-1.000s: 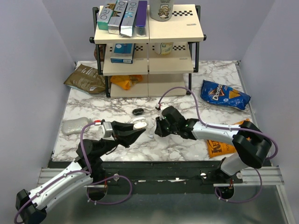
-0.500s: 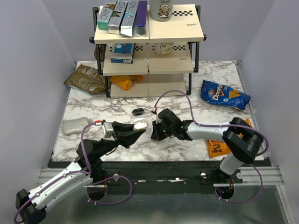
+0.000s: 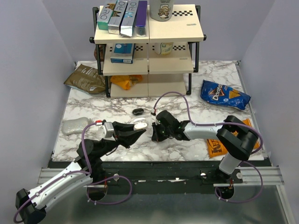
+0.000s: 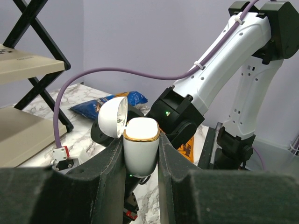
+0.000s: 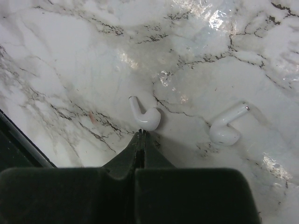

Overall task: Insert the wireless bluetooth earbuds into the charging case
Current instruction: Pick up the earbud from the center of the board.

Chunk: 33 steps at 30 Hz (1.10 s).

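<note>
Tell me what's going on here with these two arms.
The left gripper holds a white charging case with its lid flipped open. Neither earbud is in it yet: both lie apart on the marble table. The right gripper is down at the table with its fingers shut, tips right beside the first earbud but not holding it. The second earbud lies off to the side.

the left gripper [image 4: 140, 142] clamps an upright white charging case [image 4: 141, 151] with a gold rim, its lid [image 4: 112, 116] hinged open leftward. behind it stands the right arm [image 4: 219, 70], trailing a purple cable [image 4: 107, 72].
</note>
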Motion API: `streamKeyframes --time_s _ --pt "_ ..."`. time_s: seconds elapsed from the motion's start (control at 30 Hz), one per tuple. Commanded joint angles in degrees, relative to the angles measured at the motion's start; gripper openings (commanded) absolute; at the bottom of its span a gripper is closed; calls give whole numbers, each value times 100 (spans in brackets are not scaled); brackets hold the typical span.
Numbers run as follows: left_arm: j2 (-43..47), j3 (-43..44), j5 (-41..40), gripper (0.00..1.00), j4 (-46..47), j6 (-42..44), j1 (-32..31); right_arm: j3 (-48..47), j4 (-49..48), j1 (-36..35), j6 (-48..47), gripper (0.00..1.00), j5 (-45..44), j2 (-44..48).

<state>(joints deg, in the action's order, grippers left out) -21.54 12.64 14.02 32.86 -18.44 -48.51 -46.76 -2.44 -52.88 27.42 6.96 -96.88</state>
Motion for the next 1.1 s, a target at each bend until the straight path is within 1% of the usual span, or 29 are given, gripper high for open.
streamKeyframes --time_s 0.0,0.37,0.4,0.57,0.67,0.7,0.8,0.87,0.9,0.93,1.0,1.07 --pt "-17 115 -128 0 -17 60 -36 -166 164 32 -70 1 -423 -155" --pt "-61 116 -163 0 -34 77 -44 -500 217 208 -281 1 -652 -340" --pt "-61 115 -172 0 -26 77 -44 -587 383 226 -298 1 -652 -366" --pt "-61 142 -163 0 -87 77 -44 -703 560 243 -308 2 -670 -315" --pt "-8 159 -189 0 -166 103 -44 -545 683 243 -255 16 -1055 62" --pt "1 159 -198 0 -175 112 -44 -527 770 243 -281 26 -1100 151" --pt "-26 177 -172 0 -175 121 -53 -536 859 243 -439 37 -1066 423" --pt "-35 168 -172 0 -157 121 -53 -649 894 243 -657 41 -803 486" --pt "-26 159 -180 0 -157 112 -53 -693 885 235 -781 45 -741 477" --pt "-17 151 -189 0 -131 112 -62 -763 929 243 -878 47 -496 416" --pt "18 133 -198 0 -105 112 -62 -1035 1104 243 -1107 50 -267 267" --pt "53 133 -189 0 -122 121 -62 -1115 1237 235 -1264 52 -161 38"
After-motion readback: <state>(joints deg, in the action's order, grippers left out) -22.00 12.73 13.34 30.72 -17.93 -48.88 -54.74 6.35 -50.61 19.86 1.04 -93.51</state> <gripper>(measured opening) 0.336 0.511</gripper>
